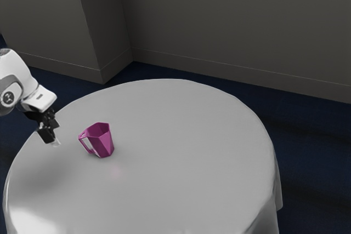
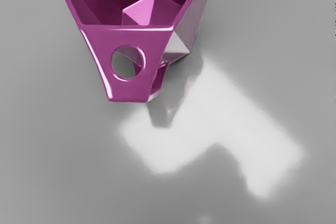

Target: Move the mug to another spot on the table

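A magenta faceted mug (image 1: 98, 139) stands upright on the round white table (image 1: 186, 152), toward the exterior view's left, with its handle turned to the front left. My gripper (image 1: 49, 138) hangs low over the table just beyond the mug's handle side, apart from it, open and holding nothing. From the wrist camera the mug (image 2: 142, 30) is close ahead of my hand, its handle (image 2: 128, 69) with the round hole facing the camera, and a bright glare patch lies on the table (image 2: 52, 156) between mug and hand.
The tabletop stretches wide to the exterior view's right of the mug and toward the front. The table's draped edge (image 1: 271, 152) drops to a dark blue floor. Grey walls (image 1: 230, 20) stand behind the table.
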